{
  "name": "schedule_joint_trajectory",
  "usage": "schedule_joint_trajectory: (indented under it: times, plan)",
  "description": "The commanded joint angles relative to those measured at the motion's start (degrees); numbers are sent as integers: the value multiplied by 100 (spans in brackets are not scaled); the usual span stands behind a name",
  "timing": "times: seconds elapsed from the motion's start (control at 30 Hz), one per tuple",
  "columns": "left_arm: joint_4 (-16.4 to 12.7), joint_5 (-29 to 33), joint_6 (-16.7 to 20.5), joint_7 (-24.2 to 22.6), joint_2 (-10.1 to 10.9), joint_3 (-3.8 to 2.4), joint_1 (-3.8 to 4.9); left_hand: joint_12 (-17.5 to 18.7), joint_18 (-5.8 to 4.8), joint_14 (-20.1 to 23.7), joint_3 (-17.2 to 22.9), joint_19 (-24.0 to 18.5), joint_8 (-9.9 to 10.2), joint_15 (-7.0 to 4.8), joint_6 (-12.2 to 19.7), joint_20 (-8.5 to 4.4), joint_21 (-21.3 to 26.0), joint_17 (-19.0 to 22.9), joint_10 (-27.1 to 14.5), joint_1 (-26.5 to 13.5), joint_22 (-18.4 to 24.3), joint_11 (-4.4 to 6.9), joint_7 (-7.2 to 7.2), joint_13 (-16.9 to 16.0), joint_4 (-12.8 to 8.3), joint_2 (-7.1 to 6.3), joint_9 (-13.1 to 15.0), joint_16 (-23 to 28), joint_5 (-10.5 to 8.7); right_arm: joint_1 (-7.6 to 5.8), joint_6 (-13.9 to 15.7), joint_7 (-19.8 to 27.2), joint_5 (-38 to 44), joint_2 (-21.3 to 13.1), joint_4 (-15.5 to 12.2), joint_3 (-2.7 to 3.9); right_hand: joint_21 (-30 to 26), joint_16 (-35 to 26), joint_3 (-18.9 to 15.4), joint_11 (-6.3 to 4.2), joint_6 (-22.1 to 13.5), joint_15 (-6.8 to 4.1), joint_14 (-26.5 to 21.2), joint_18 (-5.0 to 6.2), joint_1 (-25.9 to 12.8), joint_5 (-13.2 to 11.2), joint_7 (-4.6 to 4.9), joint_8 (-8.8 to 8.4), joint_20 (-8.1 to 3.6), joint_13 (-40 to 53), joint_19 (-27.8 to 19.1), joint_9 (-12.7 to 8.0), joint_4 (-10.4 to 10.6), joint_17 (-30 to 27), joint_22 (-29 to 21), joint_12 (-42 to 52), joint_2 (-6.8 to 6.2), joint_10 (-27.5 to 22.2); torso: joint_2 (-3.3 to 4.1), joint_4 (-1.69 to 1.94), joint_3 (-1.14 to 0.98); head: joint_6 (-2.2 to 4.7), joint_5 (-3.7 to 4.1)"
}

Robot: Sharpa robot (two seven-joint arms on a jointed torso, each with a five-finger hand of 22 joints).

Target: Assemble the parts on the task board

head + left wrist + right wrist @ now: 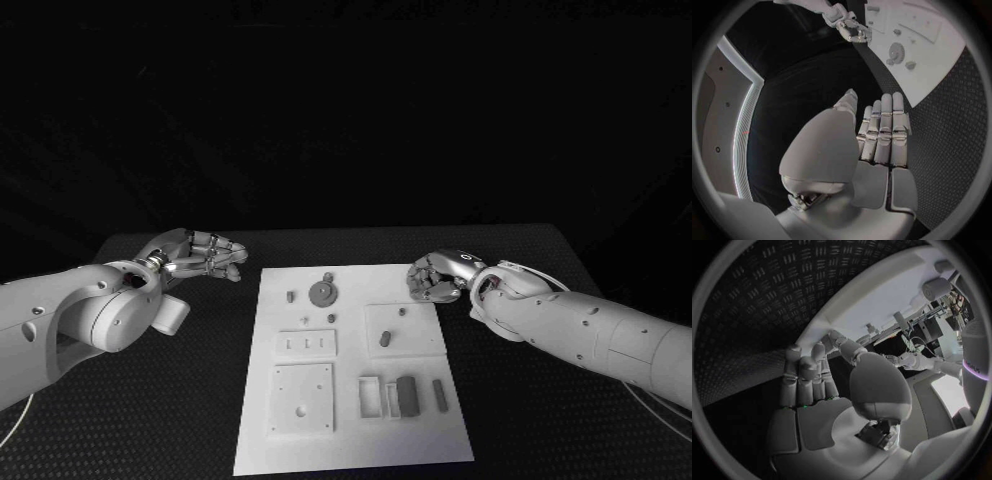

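**Both hands empty beside the task board, parts unassembled**

While neither hand holds anything, the entries run outward from them.

- Left hand: hovers over the black table just beside the board's far left corner; fingers extended side by side, thumb apart, nothing in the palm.
- Right hand: at the board's far right edge, fingers loosely curled but parted, nothing between them.
- Task board: white plate, central, lying flat between the two hands.
- Parts: a round toothed piece near the far edge, small studs beside it, an oval piece on a square panel, upright blocks near the right front. All lie apart on the board.

Risks, as judgement: the parts are small against broad fingers, so a pinch may slip or flick a neighbour; a hand pressing the board's edge could shift the plate.

- Table: black, studded tread pattern.
- Room: dark beyond the table's far edge; nothing there can be made out.
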State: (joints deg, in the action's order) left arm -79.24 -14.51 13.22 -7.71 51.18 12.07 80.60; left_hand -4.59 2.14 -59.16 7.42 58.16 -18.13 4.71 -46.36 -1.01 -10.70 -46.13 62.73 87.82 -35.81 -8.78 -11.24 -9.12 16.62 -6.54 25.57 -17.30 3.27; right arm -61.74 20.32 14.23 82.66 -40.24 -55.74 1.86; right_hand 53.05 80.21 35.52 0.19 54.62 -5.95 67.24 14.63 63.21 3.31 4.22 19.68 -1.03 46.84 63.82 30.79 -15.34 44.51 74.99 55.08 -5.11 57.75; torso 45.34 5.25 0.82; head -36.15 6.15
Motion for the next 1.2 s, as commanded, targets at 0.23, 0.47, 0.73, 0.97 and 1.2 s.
schedule_joint_trajectory:
  times: [0.23,0.47,0.73,0.97,1.2]
  plan:
    - [-24,-225,-161,23,-7,-4,3,-36,58,-79,-45,60,-72,-2,-123,-1,23,-44,139,67,-28,53,68,-41,-5,57,34,46,-23,48,131,-117,149,-20,-146,-28,48,40,-2,-58,301,-58,27,37,-36,5,160,29,-20,48,72,52,3,15,102,89,46,30,1,-2,-2,8,-19]
    - [-64,-596,-239,242,-17,-5,3,-291,101,-485,-114,425,-203,-214,-485,-172,-201,-355,656,-162,-206,298,218,-268,0,82,65,-285,-25,-24,219,-320,320,-82,-480,48,60,50,-3,-70,328,-70,39,37,-49,4,149,30,-28,64,83,64,8,19,101,119,39,46,-13,-13,4,34,-50]
    - [-139,-863,-265,513,-103,-5,4,-431,52,-522,-101,569,-205,-373,-780,-360,-447,-743,897,-472,-537,447,330,-660,6,106,23,-811,-37,-317,226,-820,701,-132,-1040,90,69,57,0,-77,344,-77,48,37,-53,5,141,31,-34,73,92,70,14,22,101,134,38,54,-28,-22,2,122,-77]
    - [-195,-869,-5,875,-348,-3,1,-441,40,-465,-450,544,-144,-408,-807,-403,-515,-824,868,-706,-698,458,331,-895,1,129,-15,-989,-21,-609,31,-1364,854,-120,-1631,98,85,75,-2,-84,356,-85,66,37,-62,4,135,25,-44,82,111,75,21,29,101,151,-5,64,-112,-80,19,193,-123]
    - [-272,-783,295,1093,-667,15,-51,-432,44,-446,-710,546,-35,-420,-717,-415,-535,-832,819,-829,-788,452,275,-1084,16,143,-87,-1092,-35,-668,-52,-1790,706,30,-2119,98,115,106,-16,-92,358,-94,98,37,-123,4,130,-7,-65,104,146,79,59,43,99,192,-128,89,-231,-111,27,267,-279]
